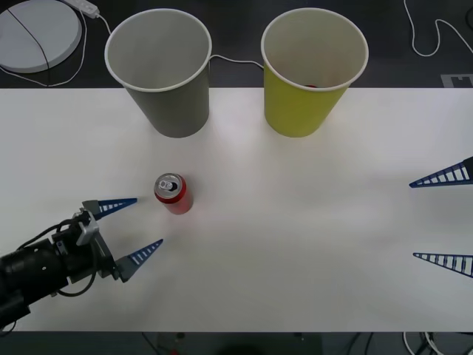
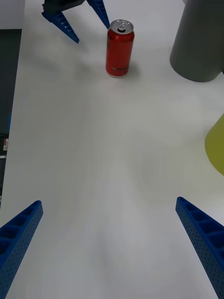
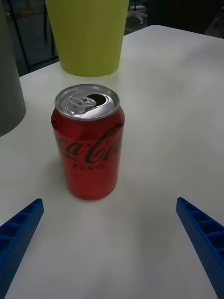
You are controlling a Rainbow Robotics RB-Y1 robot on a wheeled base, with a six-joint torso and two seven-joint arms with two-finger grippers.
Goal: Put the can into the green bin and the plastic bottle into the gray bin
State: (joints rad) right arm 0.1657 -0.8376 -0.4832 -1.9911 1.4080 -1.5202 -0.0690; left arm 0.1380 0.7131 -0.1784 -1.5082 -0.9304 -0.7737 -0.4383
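Opened can [image 1: 174,194], upright near left pincer [image 1: 137,228] spread wide; probably light, thin-walled, slick, so best gripped mid-body, gently. Right pincer [image 1: 442,219] also spread, well apart from can.

Inside the green bin [image 1: 314,70], a small red patch shows just above the near rim; the rest is hidden by the wall, so what it is cannot be told. The inside bottom of the gray bin [image 1: 159,70] is hidden too. The right gripper [image 1: 442,218] is cut off by the front view's edge, leaving two spread blue fingertips. A round white object [image 1: 33,33] on the dark floor behind the table [image 1: 295,244] is cropped at the corner.
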